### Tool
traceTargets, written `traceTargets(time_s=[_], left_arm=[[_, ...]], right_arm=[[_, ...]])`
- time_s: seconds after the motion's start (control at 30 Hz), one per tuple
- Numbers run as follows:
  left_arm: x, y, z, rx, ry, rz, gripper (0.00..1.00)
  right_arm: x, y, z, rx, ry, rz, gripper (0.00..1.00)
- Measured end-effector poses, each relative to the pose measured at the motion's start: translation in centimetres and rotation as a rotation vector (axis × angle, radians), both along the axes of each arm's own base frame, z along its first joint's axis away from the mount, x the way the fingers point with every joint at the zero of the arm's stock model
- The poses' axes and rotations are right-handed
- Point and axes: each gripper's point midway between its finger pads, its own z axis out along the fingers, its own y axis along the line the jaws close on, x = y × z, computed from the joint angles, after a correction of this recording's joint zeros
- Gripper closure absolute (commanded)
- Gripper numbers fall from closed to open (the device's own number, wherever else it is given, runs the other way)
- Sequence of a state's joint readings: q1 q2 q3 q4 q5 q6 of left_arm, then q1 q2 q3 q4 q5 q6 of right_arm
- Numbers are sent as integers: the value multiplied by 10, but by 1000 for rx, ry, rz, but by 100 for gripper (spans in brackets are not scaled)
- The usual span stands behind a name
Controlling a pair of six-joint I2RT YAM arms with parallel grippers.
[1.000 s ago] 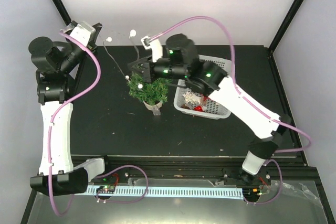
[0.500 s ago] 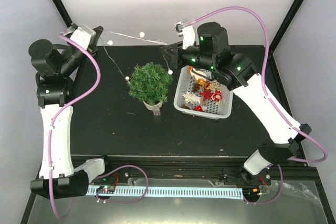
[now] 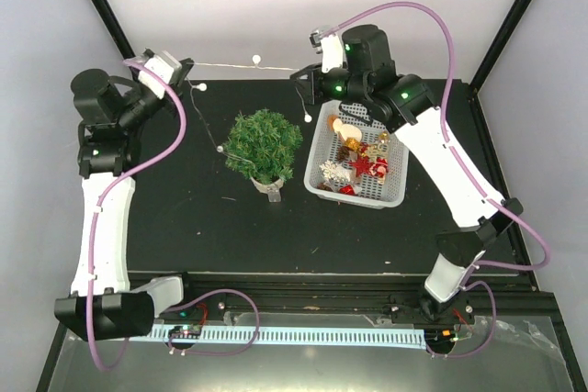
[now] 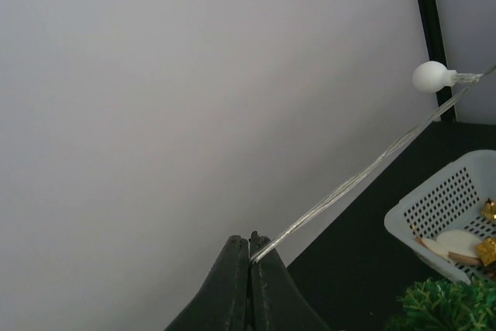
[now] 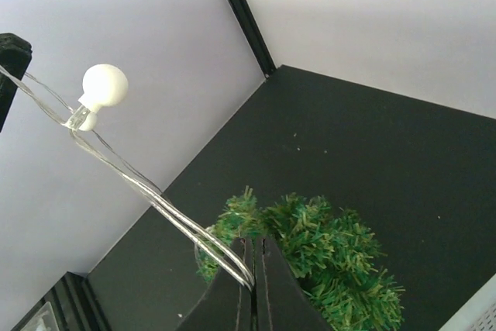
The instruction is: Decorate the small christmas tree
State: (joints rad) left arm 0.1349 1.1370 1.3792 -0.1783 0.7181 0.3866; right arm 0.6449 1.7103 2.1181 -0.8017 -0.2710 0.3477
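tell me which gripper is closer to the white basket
Right. The right gripper hangs by the white basket at its far-left corner; the left gripper is far past the small christmas tree.

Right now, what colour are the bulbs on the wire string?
White bulbs on clear wire; best seen in the right wrist view.

A white basket (image 3: 363, 199) sits on the black table (image 3: 184, 218). Inside it lie a red star (image 3: 370, 165), a white snowflake (image 3: 333, 172) and some gold bits. A thin wire (image 3: 230, 65) with little white balls (image 3: 257, 59) is pulled tight in the air.
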Motion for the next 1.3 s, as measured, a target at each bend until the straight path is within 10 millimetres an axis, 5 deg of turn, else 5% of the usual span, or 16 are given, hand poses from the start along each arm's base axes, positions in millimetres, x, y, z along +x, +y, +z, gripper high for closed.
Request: traceTargets(time_s=[0.4,0.67,0.83,1.0,1.13,1.3], left_arm=[[75,-4,-68,-3,153,-58,98],[99,-21,-67,-16,155,-135,99],[114,-44,-75,-17,172,-191,97],[131,-56,-79,-14,170,-195,80],[153,-31,-80,-17,164,-91,39],[173,-3,-84,-25,168,27,35]], right_arm=[[42,-11,-41,-46,78,-43,99],[54,-26,-68,-65,118,-83,99],[56,-49,-64,-47,109,-129,99],[55,-74,-61,-50,112,-200,99],[62,-116,-64,-80,130,-332,99],[59,-159,-69,-115,161,-470,99]])
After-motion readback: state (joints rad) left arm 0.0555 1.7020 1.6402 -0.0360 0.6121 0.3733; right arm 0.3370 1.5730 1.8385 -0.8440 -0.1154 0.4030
